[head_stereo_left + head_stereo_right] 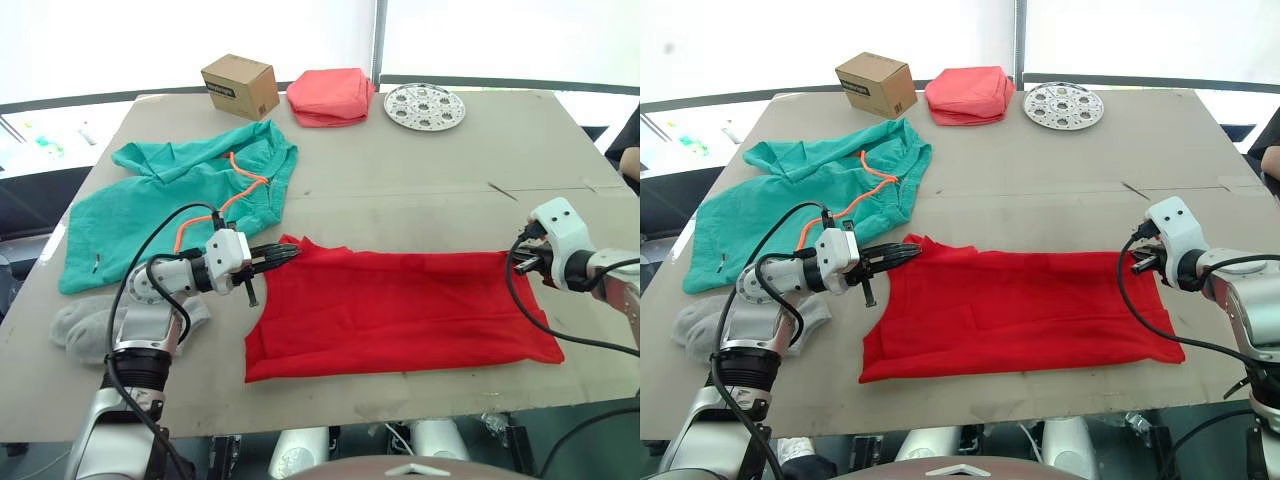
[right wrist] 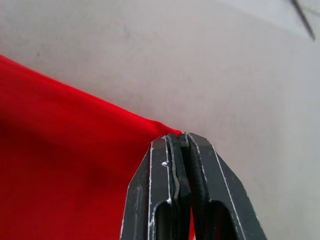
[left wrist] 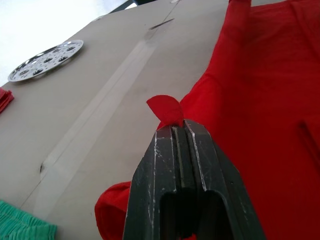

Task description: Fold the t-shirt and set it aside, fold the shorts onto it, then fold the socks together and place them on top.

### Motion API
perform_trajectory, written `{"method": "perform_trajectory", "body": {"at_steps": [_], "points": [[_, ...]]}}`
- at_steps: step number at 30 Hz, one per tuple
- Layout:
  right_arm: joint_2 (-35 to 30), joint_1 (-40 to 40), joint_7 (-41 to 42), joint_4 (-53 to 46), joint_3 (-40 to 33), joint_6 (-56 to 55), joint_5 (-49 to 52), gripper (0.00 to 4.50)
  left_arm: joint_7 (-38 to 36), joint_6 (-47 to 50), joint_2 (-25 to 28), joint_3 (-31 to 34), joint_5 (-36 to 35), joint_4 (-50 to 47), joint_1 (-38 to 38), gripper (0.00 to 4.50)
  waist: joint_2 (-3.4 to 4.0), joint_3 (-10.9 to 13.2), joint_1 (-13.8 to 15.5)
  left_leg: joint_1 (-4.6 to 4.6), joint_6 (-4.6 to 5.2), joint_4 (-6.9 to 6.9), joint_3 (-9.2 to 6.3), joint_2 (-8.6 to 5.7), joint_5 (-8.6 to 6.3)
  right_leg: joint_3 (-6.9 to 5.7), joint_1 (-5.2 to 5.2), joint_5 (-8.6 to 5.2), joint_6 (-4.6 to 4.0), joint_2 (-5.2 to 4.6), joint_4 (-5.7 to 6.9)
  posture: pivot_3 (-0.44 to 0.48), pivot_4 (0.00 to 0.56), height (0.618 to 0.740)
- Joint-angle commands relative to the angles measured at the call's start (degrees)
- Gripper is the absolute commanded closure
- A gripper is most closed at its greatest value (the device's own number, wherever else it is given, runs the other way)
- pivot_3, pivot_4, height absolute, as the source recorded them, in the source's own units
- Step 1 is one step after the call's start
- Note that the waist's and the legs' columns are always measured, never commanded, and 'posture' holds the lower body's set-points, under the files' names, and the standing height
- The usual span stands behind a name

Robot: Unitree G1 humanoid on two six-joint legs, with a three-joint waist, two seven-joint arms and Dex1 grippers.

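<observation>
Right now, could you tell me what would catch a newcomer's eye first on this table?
The red t-shirt is spread flat along the table's near edge, pinched at both ends: the left pincer is shut on its left far corner, the right pincer on its right far corner. To the left lie the teal shorts, with grey socks nearer the front. A cardboard box, pink bundle and metal plate line the far edge.

The t-shirt lies flat near the table's near edge. The left gripper meets its far-left corner; the right gripper its far-right corner.
</observation>
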Motion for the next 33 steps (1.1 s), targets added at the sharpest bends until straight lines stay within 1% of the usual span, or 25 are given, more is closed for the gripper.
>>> {"method": "perform_trajectory", "body": {"at_steps": [1, 5, 9, 12, 13, 16, 17, 19, 21, 25, 27, 29, 31, 33], "points": [[0.1, 1.6, -2.2, -3.8, -2.2, 1.6, 0.1, 4.45, -0.3, -3.7, 0.7, 0.7, 0.5, 0.9, -0.4, 4.5, -0.01, 0.0, -0.1, 0.0, 0.01, 0.0, 0.0, 0.0, 0.0, 0.0, 0.0, 0.0, 0.0, 0.0, 0.01, 0.0, 0.15, 0.736], [-0.6, 3.5, -3.6, -4.6, -2.5, 2.6, -0.2, 4.45, -1.5, -9.6, 1.1, 0.3, 1.7, 3.2, -0.2, 4.5, 0.0, 0.0, -0.1, -0.05, 0.1, -0.04, 0.04, 0.0, 0.07, 0.01, -0.03, 0.05, -0.08, 0.02, 0.04, 0.0, 0.15, 0.736], [0.2, 3.5, -3.8, -5.7, -4.8, 4.7, 1.4, 4.45, -1.7, -15.1, 0.5, 1.5, 0.4, 4.4, -0.5, 4.5, 0.0, 0.0, -0.1, -0.05, 0.03, -0.06, 0.06, 0.01, 0.11, 0.0, -0.03, 0.11, -0.19, 0.04, 0.04, 0.0, 0.15, 0.736], [-0.7, 4.2, -3.3, -6.8, -5.3, 3.9, 2.0, 4.45, -2.3, -22.3, 0.6, 1.4, 0.3, 5.8, -0.8, 4.5, -0.01, 0.0, -0.1, -0.05, 0.11, -0.06, 0.06, 0.01, 0.06, 0.01, -0.03, 0.06, -0.09, 0.03, 0.01, 0.0, 0.15, 0.736], [-1.2, 4.9, -2.6, -7.9, -5.3, 2.1, 2.2, 4.45, -2.2, -26.8, 0.8, 1.3, 1.3, 7.4, -1.3, 4.5, 0.0, 0.0, -0.1, -0.05, 0.11, -0.05, 0.06, 0.01, 0.05, 0.01, -0.03, 0.02, -0.02, 0.02, 0.01, 0.0, 0.15, 0.736], [-0.9, 6.2, -1.6, -9.8, -6.2, -2.6, 2.5, 4.45, -0.5, -35.3, 0.7, 1.1, 3.7, 12.1, -3.2, 4.5, 0.0, 0.0, -0.1, -0.05, 0.12, -0.05, 0.04, 0.01, 0.05, 0.0, -0.03, 0.0, 0.0, 0.02, 0.01, 0.0, 0.15, 0.736], [-0.3, 6.2, -1.9, -9.6, -6.5, -3.6, 2.5, 4.45, 1.0, -35.9, 0.3, 1.1, 4.7, 13.5, -4.0, 4.5, 0.0, 0.0, -0.1, -0.05, 0.12, -0.05, 0.04, 0.01, 0.05, 0.0, -0.03, 0.0, 0.0, 0.02, 0.01, 0.0, 0.15, 0.736], [0.8, 5.3, -2.8, -7.9, -6.2, -5.1, 2.2, 4.45, 7.6, -33.2, -0.6, 2.0, 7.9, 17.4, -6.9, 4.5, -0.01, 0.0, -0.1, -0.05, 0.13, -0.05, 0.03, 0.01, 0.05, -0.01, -0.03, 0.01, 0.01, 0.04, 0.01, 0.0, 0.15, 0.736], [2.3, 2.2, -4.6, -4.9, -5.6, -6.7, 1.4, 4.45, 13.0, -30.9, -1.0, 2.4, 10.3, 21.4, -10.8, 4.5, -0.05, 0.0, -0.1, -0.05, 0.14, -0.03, 0.03, 0.0, 0.06, -0.01, -0.02, 0.01, 0.03, 0.06, 0.03, 0.0, 0.15, 0.736], [3.6, -3.0, -6.5, -0.4, -4.6, -11.5, -0.5, 4.45, 20.3, -30.8, -1.4, 1.8, 14.2, 25.9, -16.8, 4.5, -0.07, 0.0, -0.2, -0.04, 0.16, 0.02, 0.08, -0.01, 0.07, 0.02, -0.02, 0.03, 0.05, 0.1, 0.09, 0.0, 0.15, 0.736], [3.8, -4.5, -6.6, 0.4, -4.5, -12.5, -0.3, 4.45, 21.6, -31.6, -1.8, 1.2, 14.5, 26.1, -18.4, 4.5, -0.07, 0.0, -0.2, -0.04, 0.15, -0.03, 0.11, 0.0, 0.08, 0.03, -0.04, 0.03, 0.03, 0.12, 0.09, 0.0, 0.15, 0.736], [2.4, -2.5, -5.2, -0.8, -4.5, -13.7, -0.1, 4.45, 18.9, -33.5, -1.6, -0.4, 12.3, 23.0, -16.6, 4.5, -0.07, 0.0, -0.2, -0.04, -0.02, -0.07, 0.13, 0.0, 0.17, 0.03, -0.05, 0.14, -0.16, 0.13, 0.09, 0.0, 0.15, 0.736], [0.4, 1.8, -2.9, -2.8, -4.3, -14.5, 0.3, 4.45, 16.0, -35.3, -0.7, -2.1, 10.2, 20.0, -13.1, 4.5, -0.07, -0.1, -0.1, -0.03, -0.14, -0.09, 0.16, 0.0, 0.23, 0.03, -0.02, 0.14, -0.18, 0.12, 0.08, 0.0, 0.15, 0.736], [-1.0, 6.1, -1.5, -4.6, -4.0, -15.7, 0.2, 4.45, 14.5, -37.7, 0.5, -3.3, 9.7, 18.7, -9.8, 4.5, -0.06, 0.0, -0.2, -0.03, -0.16, -0.16, 0.22, -0.01, 0.22, 0.05, -0.01, 0.1, -0.13, 0.09, 0.01, 0.0, 0.15, 0.736]]}}
